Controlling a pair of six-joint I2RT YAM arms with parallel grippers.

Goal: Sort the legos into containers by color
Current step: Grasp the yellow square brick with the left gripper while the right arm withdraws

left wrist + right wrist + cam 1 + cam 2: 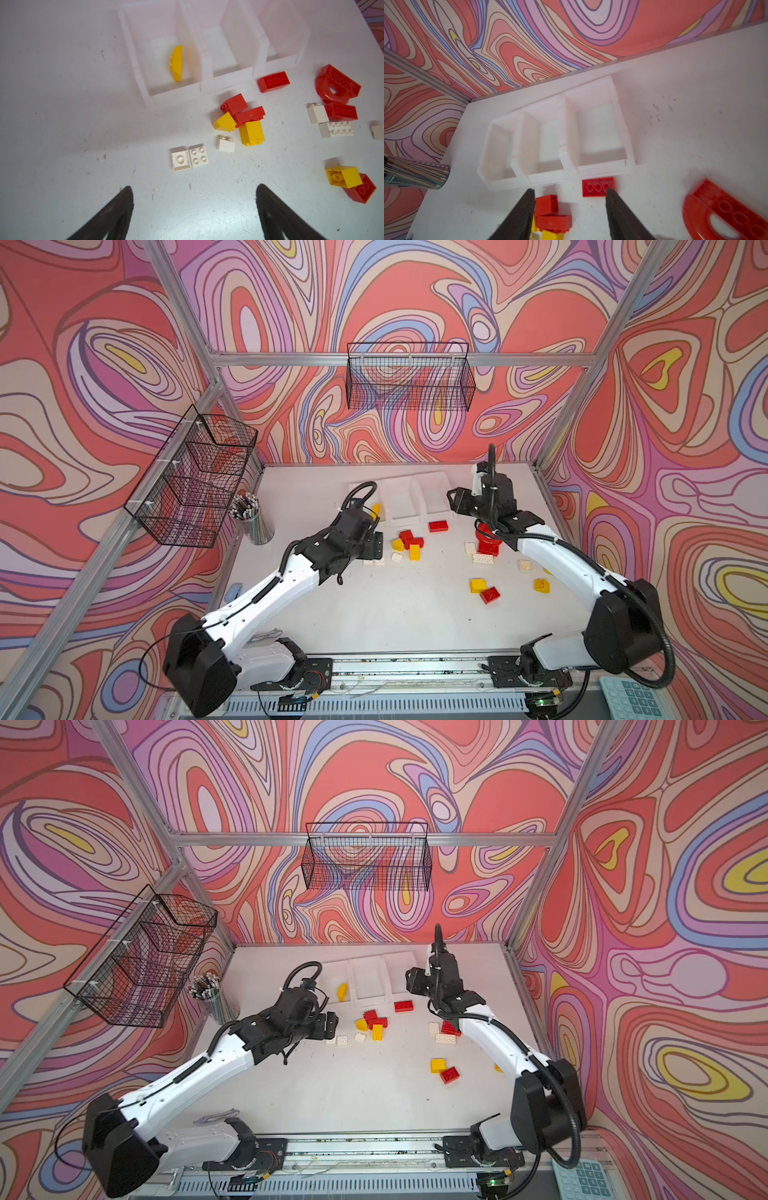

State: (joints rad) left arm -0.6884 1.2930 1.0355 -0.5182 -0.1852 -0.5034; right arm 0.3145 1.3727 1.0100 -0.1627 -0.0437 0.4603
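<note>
White plastic forms the three containers (204, 68), joined in one row at the back of the white table (374, 622); one curved yellow piece (176, 63) lies in the bin at the left end of the row, as both top views show; every other one of the legos (251, 133) lies loose on the table in front of the bins.

From where I stand I count seven red: a flat brick (273, 81) just in front of the bins, two in the middle cluster (242, 110), the arch-shaped piece (336, 87) with two bricks (340, 112) just beside it, and one (362, 189) nearer the front, touching a yellow brick (344, 176). I count six white, two of them square ones (190, 158) lying side by side; yellow comes to at least five, the one in the bin included.

The left gripper (194, 187) hangs over the table near the two white squares, its fingers spread wide with nothing between them; the right gripper (570, 190) hangs just in front of the row, fingers apart and holding nothing, the flat red brick on the table below.

There are two black wire baskets (409, 377) on the walls; one clear cup of pencils (254, 518); one teal keypad (631, 697), its key marks too small to read.
</note>
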